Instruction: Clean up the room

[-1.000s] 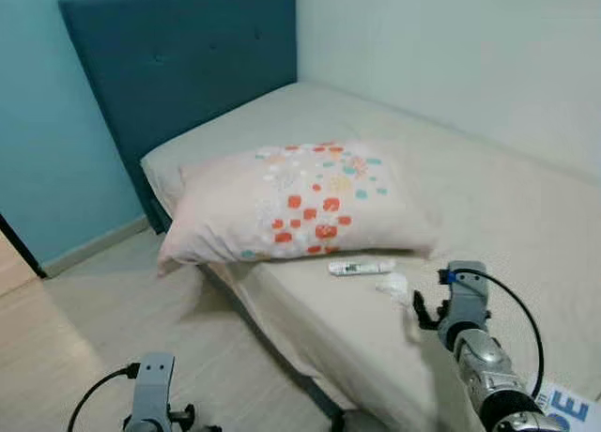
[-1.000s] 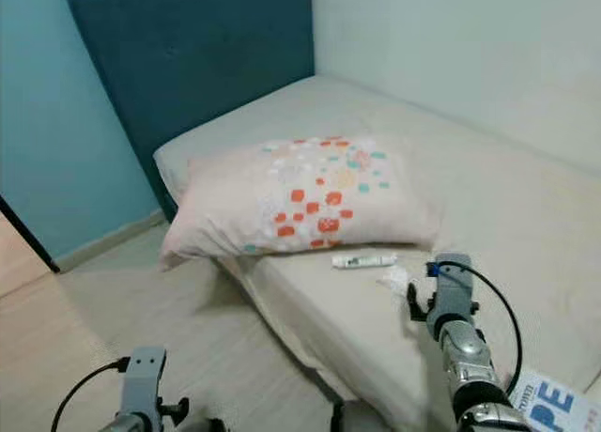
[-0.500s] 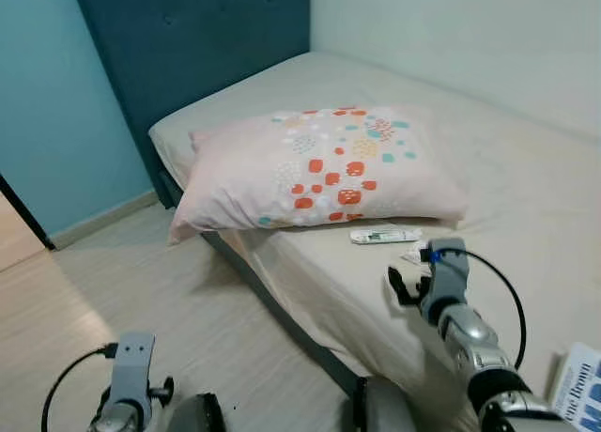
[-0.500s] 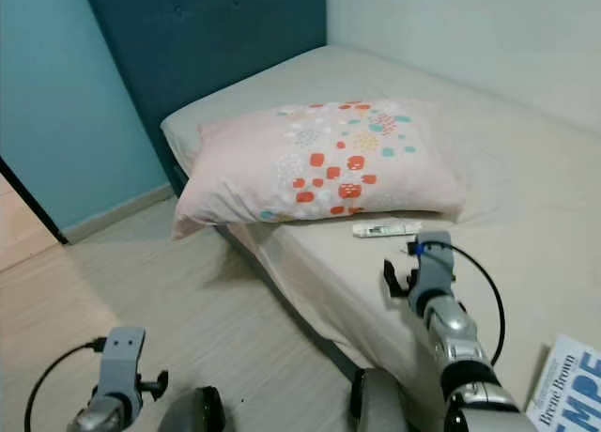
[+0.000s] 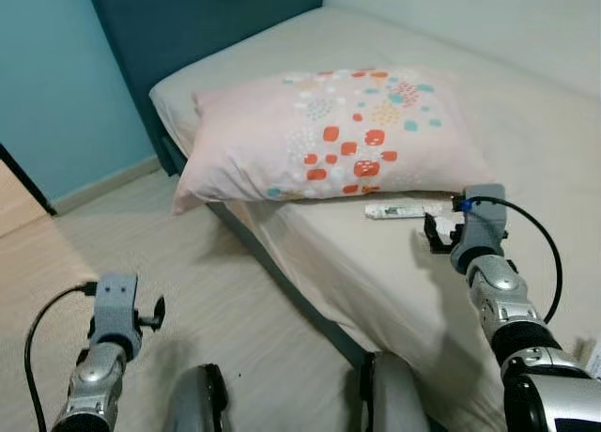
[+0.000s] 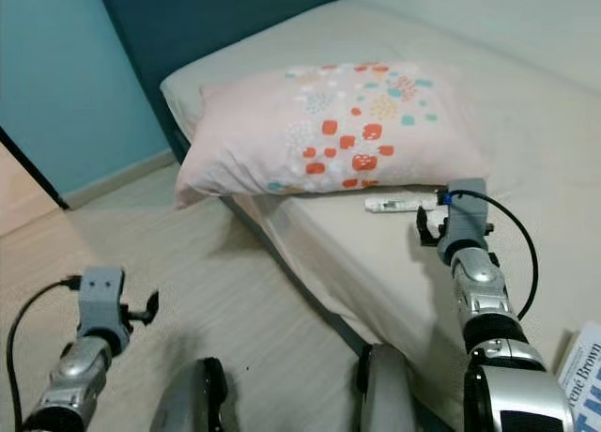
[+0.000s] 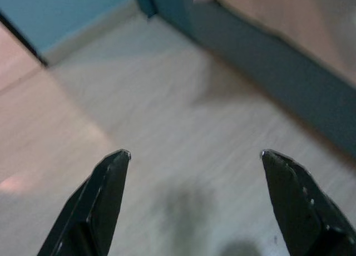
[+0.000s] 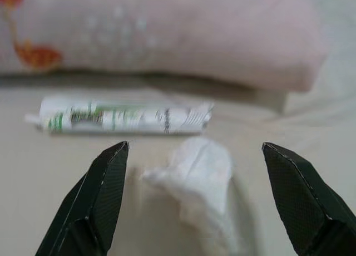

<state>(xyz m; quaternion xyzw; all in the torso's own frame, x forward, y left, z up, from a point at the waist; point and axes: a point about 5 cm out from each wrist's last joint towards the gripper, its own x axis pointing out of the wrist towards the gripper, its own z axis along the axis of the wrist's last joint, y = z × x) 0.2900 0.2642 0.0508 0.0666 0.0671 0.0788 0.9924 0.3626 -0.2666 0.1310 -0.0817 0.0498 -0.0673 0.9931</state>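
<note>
right wrist view has the right gripper (image 8: pixel 194 197) spread wide, now close over a crumpled tissue (image 8: pixel 200 175) with a tube (image 8: pixel 125 119) just beyond, by the pillow (image 5: pixel 329 131); it has closed in, so pickup looks next. left gripper (image 7: pixel 194 203) hangs open above pale floor (image 5: pixel 122 235). beige bed (image 5: pixel 526 131), blue wall (image 5: pixel 56 66).

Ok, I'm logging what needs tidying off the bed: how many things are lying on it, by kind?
Pillow: 1
Tube: 1
Crumpled tissue: 1
Book: 1
Total: 4, all on the bed, with the tube and tissue just ahead of the open right pincer.
</note>
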